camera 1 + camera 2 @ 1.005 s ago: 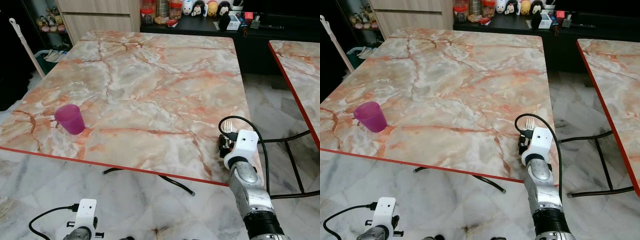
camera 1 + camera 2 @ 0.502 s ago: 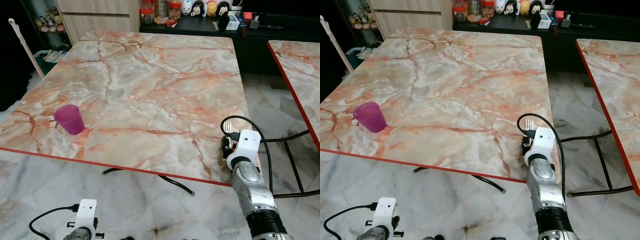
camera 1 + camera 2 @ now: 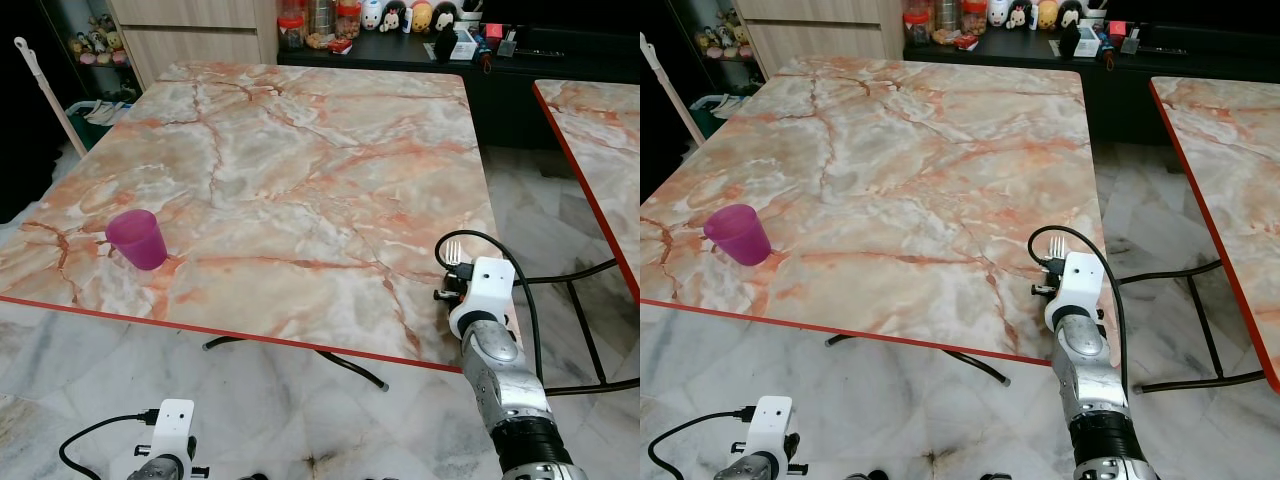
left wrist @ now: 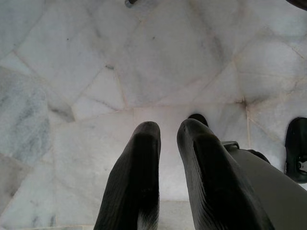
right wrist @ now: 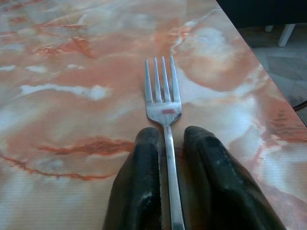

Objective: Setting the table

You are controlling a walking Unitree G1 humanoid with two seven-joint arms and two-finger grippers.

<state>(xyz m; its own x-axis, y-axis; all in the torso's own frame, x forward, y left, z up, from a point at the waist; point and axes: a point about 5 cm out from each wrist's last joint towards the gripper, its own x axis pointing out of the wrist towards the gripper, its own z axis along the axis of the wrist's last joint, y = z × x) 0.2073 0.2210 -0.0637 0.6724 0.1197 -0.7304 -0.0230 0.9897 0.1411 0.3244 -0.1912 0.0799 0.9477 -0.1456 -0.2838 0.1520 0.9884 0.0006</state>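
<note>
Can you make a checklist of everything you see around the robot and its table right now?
Surface: marble-pattern table with a red edge; a second table like it stands to the right.
Job's things: fork in the right gripper, tines pointing away from it; purple cup upright near the table's left front edge.
Clutter: nothing seen on the table besides these.
Grippers: right gripper over the table's right front corner, fingers either side of the fork handle; left gripper high over the floor, holding nothing.
Cables: black cable looping over the right wrist.
Surroundings: marble floor; dark counter with jars and small figurines behind the table.
</note>
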